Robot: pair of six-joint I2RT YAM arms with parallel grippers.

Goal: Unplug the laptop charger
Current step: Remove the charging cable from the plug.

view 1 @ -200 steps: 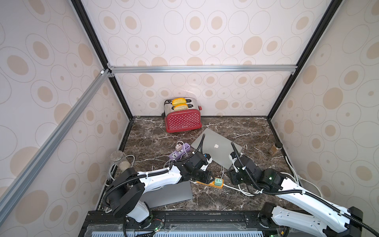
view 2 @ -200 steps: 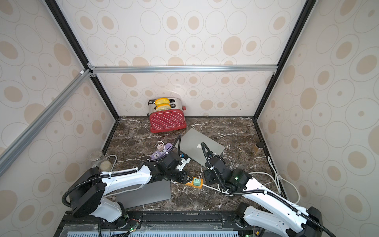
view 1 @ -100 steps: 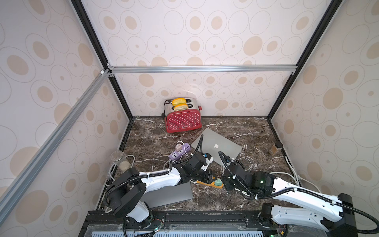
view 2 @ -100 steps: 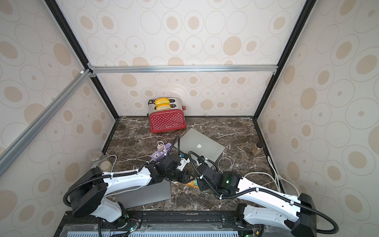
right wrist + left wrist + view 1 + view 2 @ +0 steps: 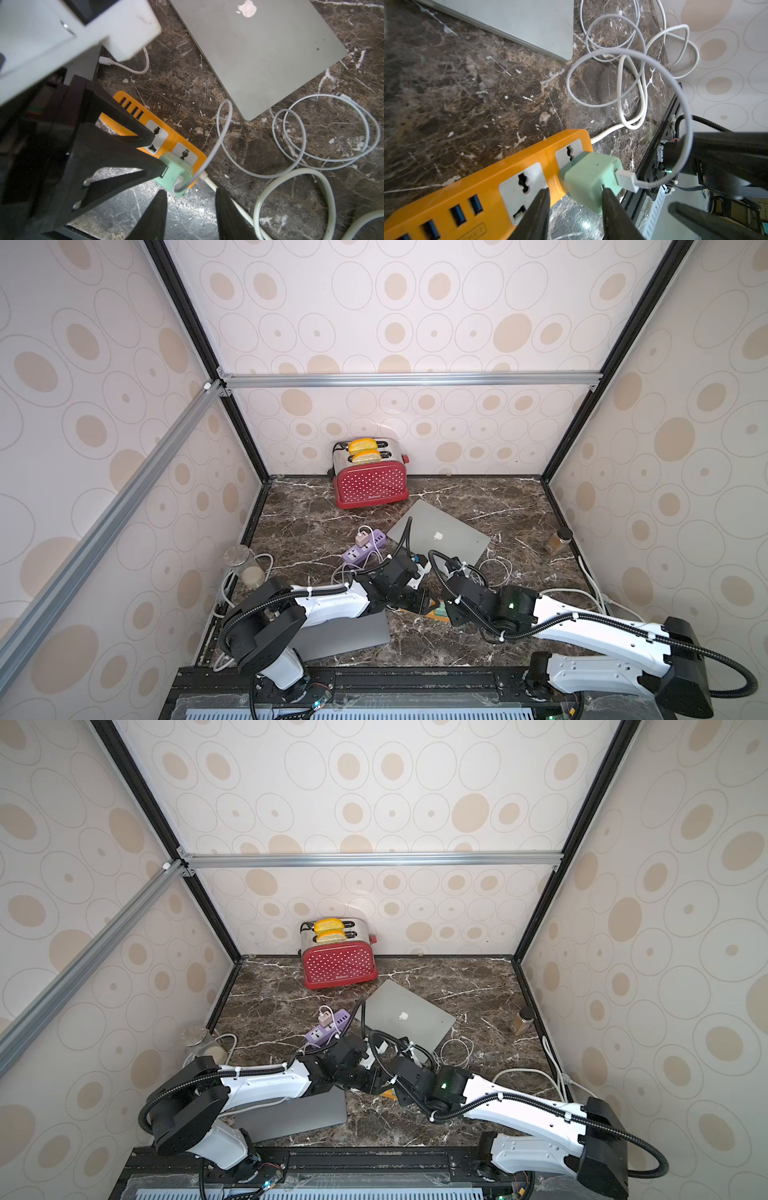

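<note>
The laptop charger [image 5: 589, 176] is a mint-green cube plugged into the end socket of an orange power strip [image 5: 483, 176] on the marble floor. A white cable [image 5: 683, 108] loops out of its face. My left gripper [image 5: 574, 190] is open over the strip. One fingertip rests on the neighbouring socket and the other touches the charger's side. In the right wrist view the charger [image 5: 176, 176] sits just beyond my right gripper [image 5: 190, 192], which is open with only floor between its fingers. In a top view both grippers meet at the strip [image 5: 439, 611].
A closed silver laptop [image 5: 440, 537] lies behind the strip, with white cable coils [image 5: 332, 133] and a thick white cord [image 5: 291, 182] beside it. A dark laptop [image 5: 340, 637] lies at the front left. A purple power strip [image 5: 365, 547], a red toaster [image 5: 370, 485] and jars [image 5: 559, 540] [image 5: 245, 568] stand around.
My right arm has swung left and down to the orange strip, and its jaws have narrowed slightly. My left arm has stayed on the strip.
</note>
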